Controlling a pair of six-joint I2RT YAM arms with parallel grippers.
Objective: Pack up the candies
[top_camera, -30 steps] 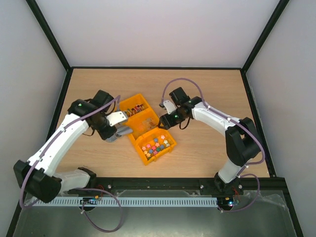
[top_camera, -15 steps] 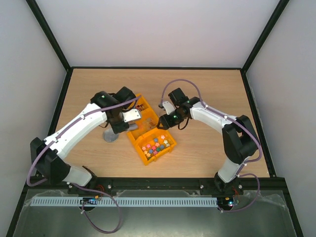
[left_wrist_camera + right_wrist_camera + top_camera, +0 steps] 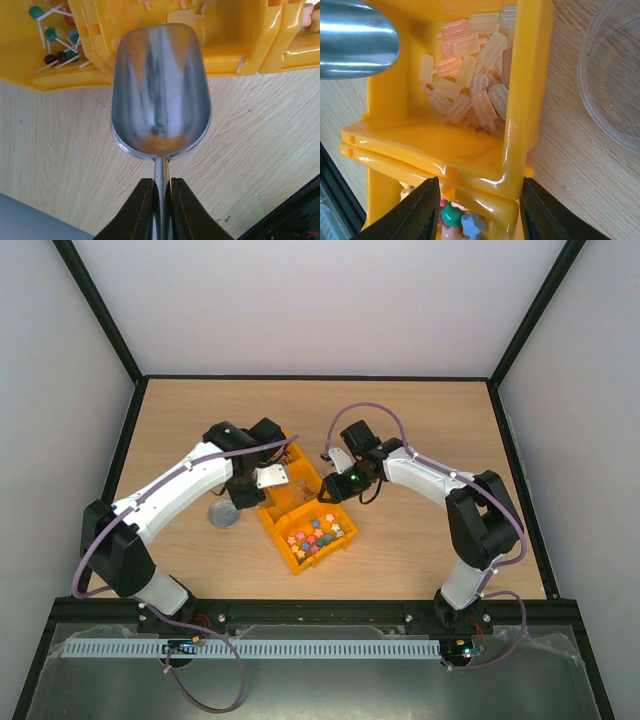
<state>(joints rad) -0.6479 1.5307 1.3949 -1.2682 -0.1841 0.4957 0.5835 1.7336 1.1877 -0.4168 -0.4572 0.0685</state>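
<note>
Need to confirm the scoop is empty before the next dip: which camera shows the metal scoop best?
The left wrist view. The scoop fills the frame, its bowl looks empty, and the left gripper clamps its handle. The right wrist view catches only part of the bowl at its top-left corner. In the top external view the left arm largely hides it.

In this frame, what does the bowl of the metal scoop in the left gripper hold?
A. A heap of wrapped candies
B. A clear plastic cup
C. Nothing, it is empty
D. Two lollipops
C: in the left wrist view the metal scoop shows only bare shiny metal inside, with its handle pinched in the left gripper and its tip at the edge of the yellow organiser.
</note>
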